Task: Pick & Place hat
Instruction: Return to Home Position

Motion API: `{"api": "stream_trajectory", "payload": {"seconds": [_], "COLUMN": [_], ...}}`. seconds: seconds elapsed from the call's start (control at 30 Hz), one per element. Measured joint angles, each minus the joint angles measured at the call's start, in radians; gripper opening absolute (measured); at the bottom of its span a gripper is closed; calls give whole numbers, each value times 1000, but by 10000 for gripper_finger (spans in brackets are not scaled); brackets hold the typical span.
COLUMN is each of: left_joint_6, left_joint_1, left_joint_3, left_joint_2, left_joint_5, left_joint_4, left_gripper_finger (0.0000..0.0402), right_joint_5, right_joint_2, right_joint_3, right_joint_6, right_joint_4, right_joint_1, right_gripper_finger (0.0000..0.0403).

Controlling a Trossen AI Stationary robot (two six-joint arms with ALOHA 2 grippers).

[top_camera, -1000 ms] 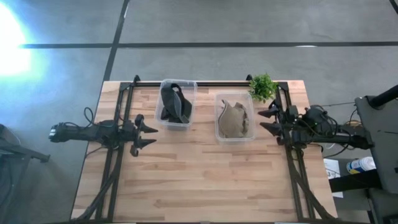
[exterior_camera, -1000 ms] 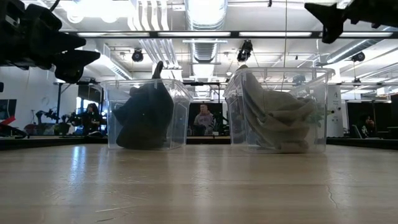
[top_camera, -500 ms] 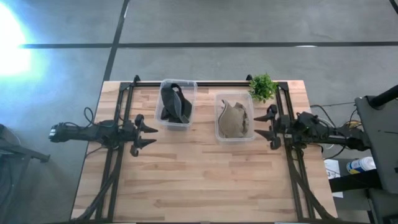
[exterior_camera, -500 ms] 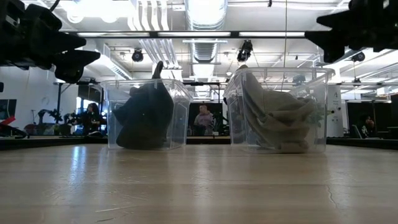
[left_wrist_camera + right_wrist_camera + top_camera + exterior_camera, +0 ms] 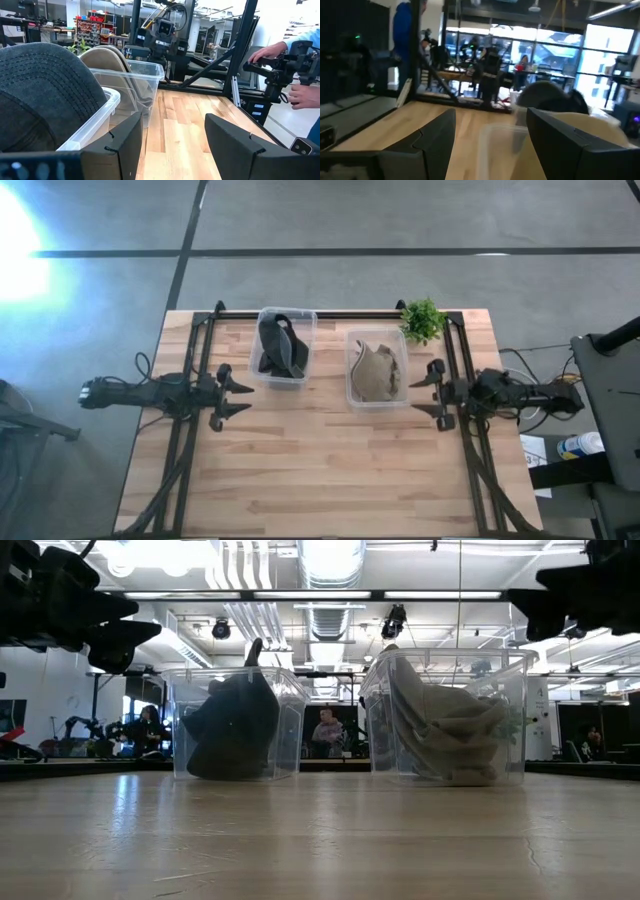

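Both grippers read black all over: left gripper (image 5: 243,397), right gripper (image 5: 420,397).
Light wooden plank table (image 5: 320,470), under and between both finger pairs: pale tan, long strip pattern, darker grain streaks.
Left clear plastic bin (image 5: 306,330), near the left fingers (image 5: 125,145): colourless, see-through. We see the round black fabric cap (image 5: 282,348) in it as charcoal-black, with stitch rows across the crown.
Right clear plastic bin (image 5: 352,370), near the right fingers (image 5: 435,135): same colourless. Soft brown fabric cap (image 5: 376,375) in it: plain khaki-tan.
Small leafy plant (image 5: 422,320), near the right fingers: green.
Metal frame rails (image 5: 190,440): black.
Concrete floor (image 5: 350,220): grey, dark stripes.
A person's sleeve (image 5: 305,37), far beyond the left fingers: light blue.
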Motion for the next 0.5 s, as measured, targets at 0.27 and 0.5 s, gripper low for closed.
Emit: {"api": "stream_trajectory", "payload": {"seconds": [0.27,0.5], "left_joint_6": [0,0], "left_joint_1": [0,0], "left_joint_3": [0,-2], "left_joint_2": [0,0], "left_joint_5": [0,0], "left_joint_4": [8,18], "left_gripper_finger": [208,208], "right_joint_5": [0,6], "right_joint_2": [0,0], "right_joint_3": [-15,-15], "right_joint_6": [-43,4], "right_joint_4": [-90,-129], "right_joint_1": [35,34], "right_gripper_finger": [237,237]}}
